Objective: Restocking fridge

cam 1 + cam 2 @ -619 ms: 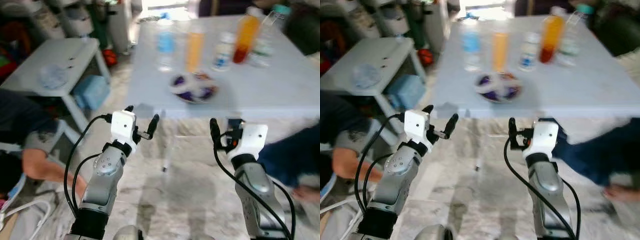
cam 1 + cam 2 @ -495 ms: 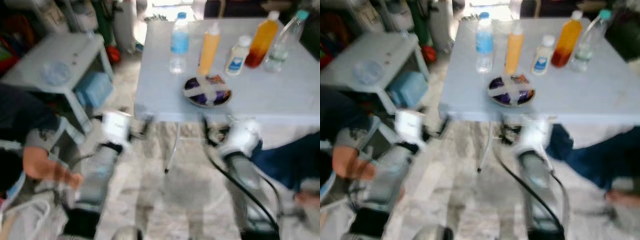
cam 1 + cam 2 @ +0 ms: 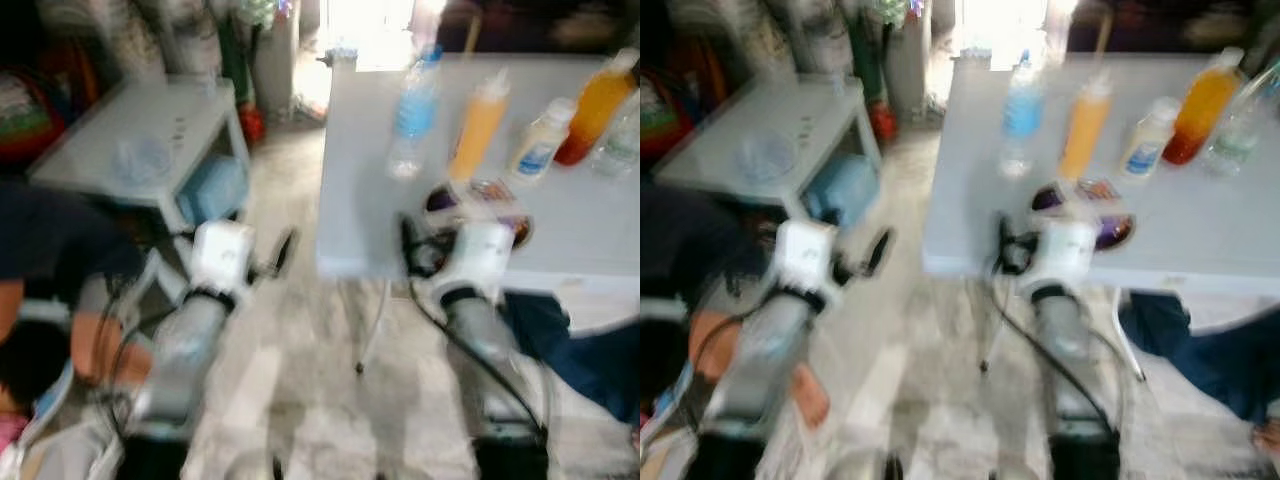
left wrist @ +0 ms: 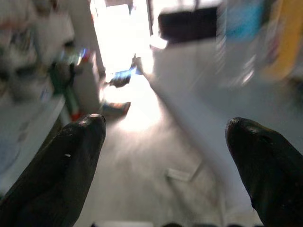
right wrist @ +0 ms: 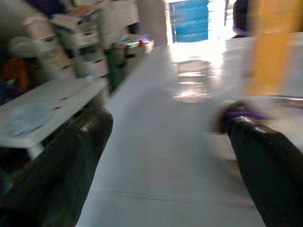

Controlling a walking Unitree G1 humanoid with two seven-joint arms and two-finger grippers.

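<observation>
The picture is blurred by motion. On a white table [image 3: 370, 150] stand a blue-labelled water bottle [image 3: 413, 110], an orange squeeze bottle [image 3: 477, 125], a small white bottle [image 3: 540, 150], an orange juice bottle [image 3: 598, 105] and a clear bottle [image 3: 625, 145]. A purple plate [image 3: 497, 196] lies near the table's front edge. My right gripper [image 5: 170, 156] is open and empty, a little above the tabletop just before the plate. My left gripper [image 4: 165, 142] is open and empty, held left of the table's corner over the floor.
A low white side table [image 3: 130, 140] stands at the left with a blue box [image 3: 212, 188] under it. A person's limb [image 3: 90, 345] is at the near left, and dark blue cloth [image 3: 570, 340] under the table at the right. A thin table leg [image 3: 375, 320] drops between my arms.
The whole picture has shifted and blurred, so the camera moved. The table now sits nearer and further right. Both grippers are closer to its front edge and still open.
</observation>
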